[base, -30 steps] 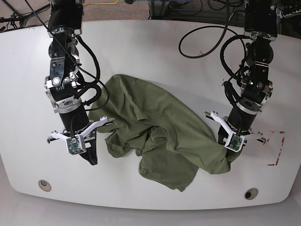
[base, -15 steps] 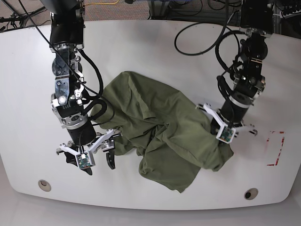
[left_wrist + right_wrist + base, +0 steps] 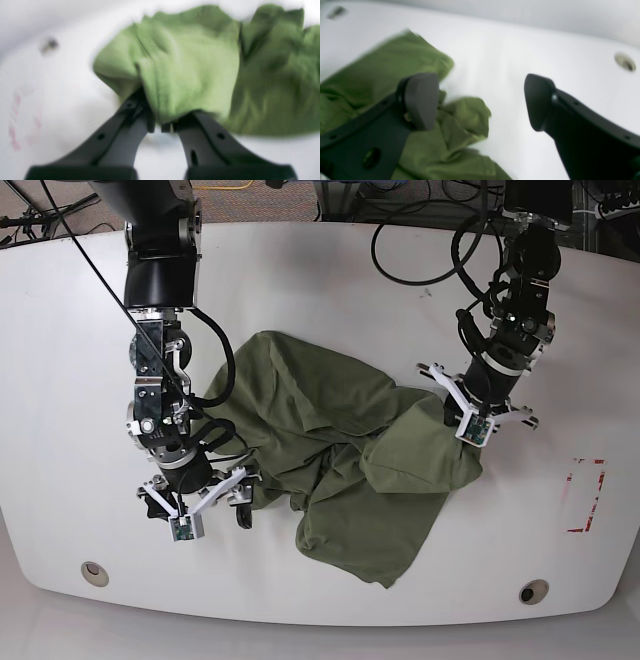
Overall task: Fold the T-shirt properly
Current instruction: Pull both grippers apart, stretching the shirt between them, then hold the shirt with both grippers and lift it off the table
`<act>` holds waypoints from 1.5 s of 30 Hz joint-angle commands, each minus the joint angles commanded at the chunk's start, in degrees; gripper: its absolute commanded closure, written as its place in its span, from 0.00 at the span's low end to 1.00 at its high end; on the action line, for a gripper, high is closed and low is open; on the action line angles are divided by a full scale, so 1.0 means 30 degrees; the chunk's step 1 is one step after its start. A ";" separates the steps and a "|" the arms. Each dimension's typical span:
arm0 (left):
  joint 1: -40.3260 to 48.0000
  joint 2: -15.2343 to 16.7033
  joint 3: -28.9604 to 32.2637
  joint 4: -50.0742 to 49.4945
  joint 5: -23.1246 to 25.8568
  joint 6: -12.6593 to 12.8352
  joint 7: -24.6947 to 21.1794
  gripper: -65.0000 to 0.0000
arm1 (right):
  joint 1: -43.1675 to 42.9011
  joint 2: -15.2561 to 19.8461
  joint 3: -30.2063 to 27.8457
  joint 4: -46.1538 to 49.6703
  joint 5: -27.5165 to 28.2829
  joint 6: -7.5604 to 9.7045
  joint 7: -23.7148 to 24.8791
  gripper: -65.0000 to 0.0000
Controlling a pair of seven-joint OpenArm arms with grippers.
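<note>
The olive-green T-shirt (image 3: 340,450) lies crumpled in the middle of the white table (image 3: 320,270). Its right part is folded over toward the centre. My left gripper (image 3: 468,440) is at that lifted right edge and is shut on a bunched fold of the T-shirt (image 3: 190,75), pinched at the fingertips (image 3: 150,125). My right gripper (image 3: 197,508) stands open at the shirt's lower left edge. In the right wrist view the gripper (image 3: 480,102) has one finger (image 3: 420,100) over wrinkled T-shirt cloth (image 3: 460,122) and the other over bare table.
A red tape mark (image 3: 585,495) sits near the table's right edge. Two round holes (image 3: 95,572) (image 3: 533,591) lie near the front edge. Black cables (image 3: 430,250) loop on the table behind the left arm.
My left gripper has carried the shirt's right edge up and toward the centre, laying it over the body. My right gripper has opened at the shirt's left edge and shifted slightly right.
</note>
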 joint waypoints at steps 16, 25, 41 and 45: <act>-0.0392 -0.0434 -0.0051 0.0126 0.0024 -0.0081 0.0316 1.00 | -0.2309 0.0055 0.2917 -0.2794 0.0611 0.0351 0.2301 0.13; -0.0564 -0.0433 -0.0022 0.0132 0.0045 -0.0113 0.0471 1.00 | -0.3138 -0.0138 0.3148 -0.3748 0.1307 0.0466 0.2396 0.17; -0.0426 -0.0097 -0.0060 -0.0708 0.0091 -0.0220 0.0905 1.00 | -0.2219 -0.0045 0.2011 -0.5836 0.0848 0.0279 0.2530 0.15; -0.0424 -0.0057 -0.0014 -0.0906 0.0132 -0.0183 0.0877 1.00 | -0.2146 -0.0247 0.1551 -0.5901 0.0910 0.0268 0.2403 0.15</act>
